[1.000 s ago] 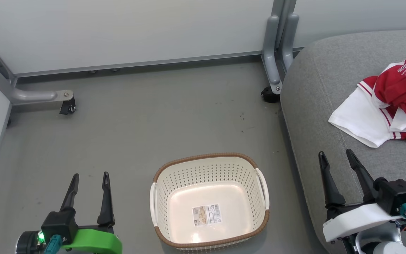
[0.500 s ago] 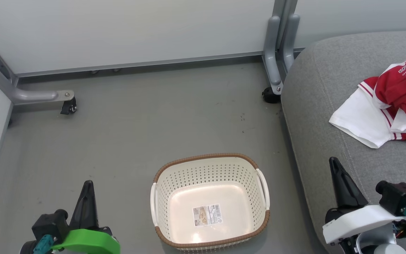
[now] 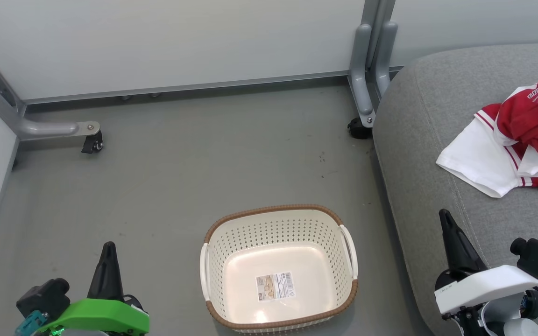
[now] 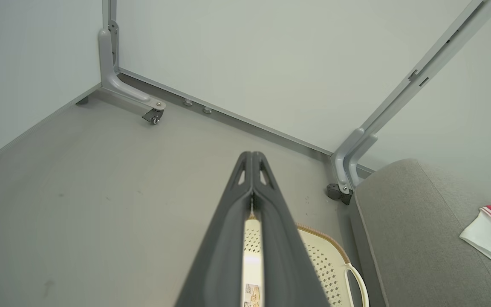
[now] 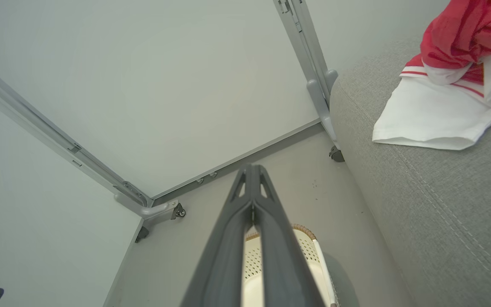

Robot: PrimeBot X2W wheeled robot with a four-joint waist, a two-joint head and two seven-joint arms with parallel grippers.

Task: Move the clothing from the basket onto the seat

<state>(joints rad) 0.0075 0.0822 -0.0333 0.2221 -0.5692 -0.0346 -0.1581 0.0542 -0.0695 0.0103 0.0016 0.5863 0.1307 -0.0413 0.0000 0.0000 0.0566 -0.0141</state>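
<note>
The clothing (image 3: pixel 526 140) is lying on the seat (image 3: pixel 418 154), far over on the right. Part of it is running off the right edge of the head view. It is a red top, all bunched up in a loose heap. One white sleeve is spreading flat toward the left. Thin red stripes are running along the white edges, and some small letters are showing near the top of the heap.

The seat is a big grey cushion with a round corner and a stitched line going down it. The basket (image 3: pixel 273 208) is standing on the grey floor (image 3: pixel 180 168), just left of the seat and near the robot. It is cream with lots of little holes and a brown rim. A paper label (image 3: pixel 274 285) is showing on its bare bottom.

The left gripper (image 3: pixel 108 247) is hanging over the floor at the near left, apart from the basket. Its two dark fingers are pressing together and holding nothing. The right gripper (image 3: pixel 445 217) is hanging over the near part of the seat, well apart from the clothing. Its fingers are pressing together too, with nothing in them.
</note>
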